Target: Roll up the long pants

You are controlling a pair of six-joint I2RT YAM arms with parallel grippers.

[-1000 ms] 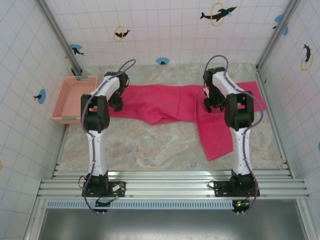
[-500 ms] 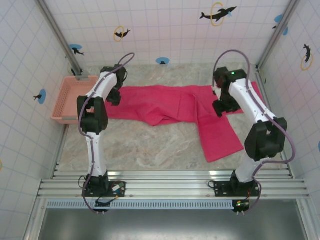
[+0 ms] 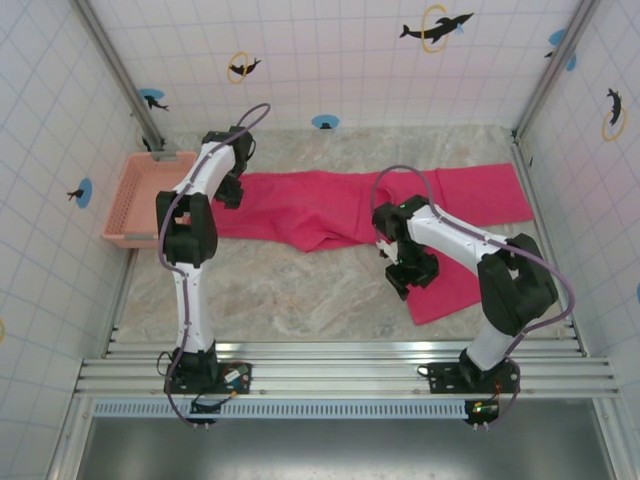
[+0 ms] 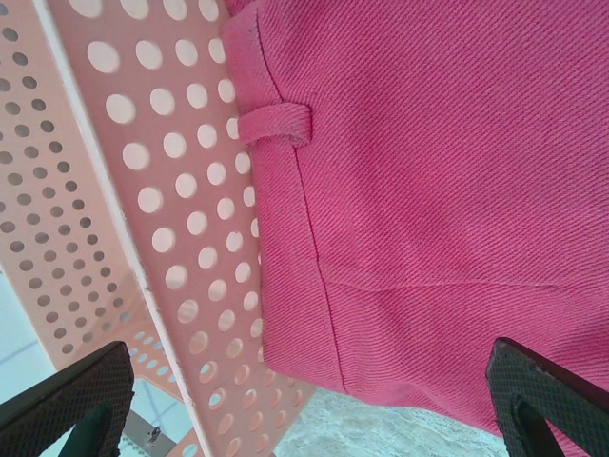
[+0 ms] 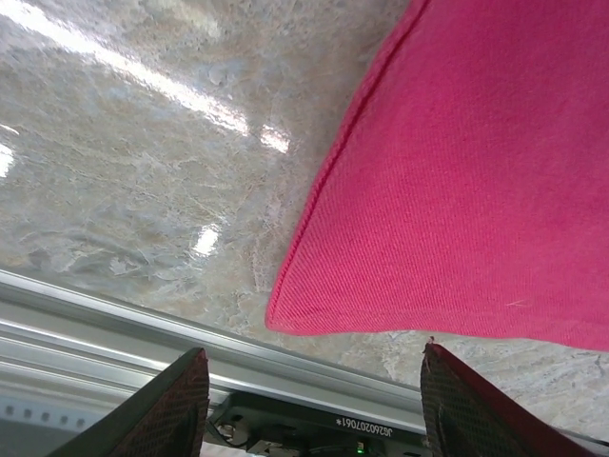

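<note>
The long pants [image 3: 330, 205] lie flat across the table, waist at the left, one leg running to the far right and the other bent toward the front. My left gripper [image 3: 228, 192] hovers open over the waist end beside the basket. In the left wrist view the waistband with a belt loop [image 4: 276, 124] lies ahead of the left gripper [image 4: 304, 419], its fingers [image 4: 67, 400] wide apart. My right gripper [image 3: 403, 282] stands open over the near leg's left edge. In the right wrist view the hem corner [image 5: 285, 319] lies just ahead of the right gripper [image 5: 319, 409], nothing between its fingers [image 5: 171, 409].
A pale pink perforated basket [image 3: 140, 200] sits at the table's left edge, touching the waist [image 4: 143, 190]. Metal rails [image 3: 340, 350] run along the near edge, close under the right gripper [image 5: 143, 324]. Bare marble table [image 3: 280, 290] lies between the arms. Tiled walls close in on three sides.
The right arm has swung from the far right leg down and forward to the near leg's hem. The left gripper shifted slightly back-left over the waist and then held still.
</note>
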